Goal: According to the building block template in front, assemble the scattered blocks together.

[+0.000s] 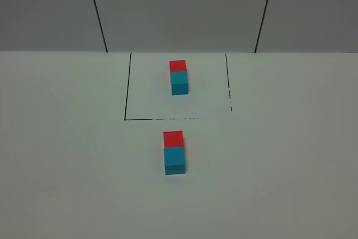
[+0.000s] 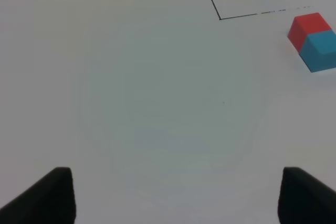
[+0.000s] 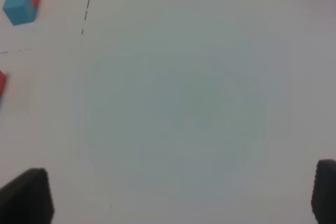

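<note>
On the white table point(image 1: 67, 166), just in front of the black-line square, the red block point(image 1: 173, 139) and the cyan block point(image 1: 174, 159) lie touching each other, red on the far side and cyan on the near side. Their common long axis runs from near to far, the same as in the building block template point(image 1: 179, 76) inside the frame, so the pair seems already assembled. Both arms are outside the high view, and the pair sits about on the middle line between them. From the left gripper point(image 2: 176, 195) the pair lies ahead and toward the middle; both blocks are visible there. From the right gripper point(image 3: 184, 195) only an edge of the red block appears, so the left arm looks a little better placed. Both grippers hang above bare table with fingers spread wide and holding nothing, well apart from the blocks.
</note>
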Tool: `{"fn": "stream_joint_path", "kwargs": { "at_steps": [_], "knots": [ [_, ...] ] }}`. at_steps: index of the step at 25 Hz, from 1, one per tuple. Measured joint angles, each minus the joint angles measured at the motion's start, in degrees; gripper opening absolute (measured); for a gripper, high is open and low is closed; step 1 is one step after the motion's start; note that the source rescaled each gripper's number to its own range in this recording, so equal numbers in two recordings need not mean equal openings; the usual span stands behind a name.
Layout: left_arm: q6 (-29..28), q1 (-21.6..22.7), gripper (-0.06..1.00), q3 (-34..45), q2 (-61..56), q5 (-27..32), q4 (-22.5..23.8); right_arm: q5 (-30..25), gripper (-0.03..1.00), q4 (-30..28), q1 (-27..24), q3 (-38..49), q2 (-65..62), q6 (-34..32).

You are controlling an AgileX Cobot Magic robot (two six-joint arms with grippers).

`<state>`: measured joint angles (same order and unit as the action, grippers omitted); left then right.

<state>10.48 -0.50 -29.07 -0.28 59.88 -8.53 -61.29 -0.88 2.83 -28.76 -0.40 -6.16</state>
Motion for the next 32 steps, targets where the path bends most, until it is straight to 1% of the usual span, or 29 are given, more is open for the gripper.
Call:
{"fn": "stream_joint_path", "kwargs": {
  "at_steps": [7,14,32],
  "knots": [
    [-0.1,0.0,0.68,0.0,0.0,0.0,0.0,0.1,0.98,0.1,-2.1,0.1,0.0,0.0],
    [-0.1,0.0,0.68,0.0,0.0,0.0,0.0,0.2,0.95,0.1,-2.1,0.1,0.0,0.0],
    [-0.1,0.0,0.68,0.0,0.0,0.0,0.0,0.2,0.95,0.1,-2.1,0.1,0.0,-0.1]
  ]
}}
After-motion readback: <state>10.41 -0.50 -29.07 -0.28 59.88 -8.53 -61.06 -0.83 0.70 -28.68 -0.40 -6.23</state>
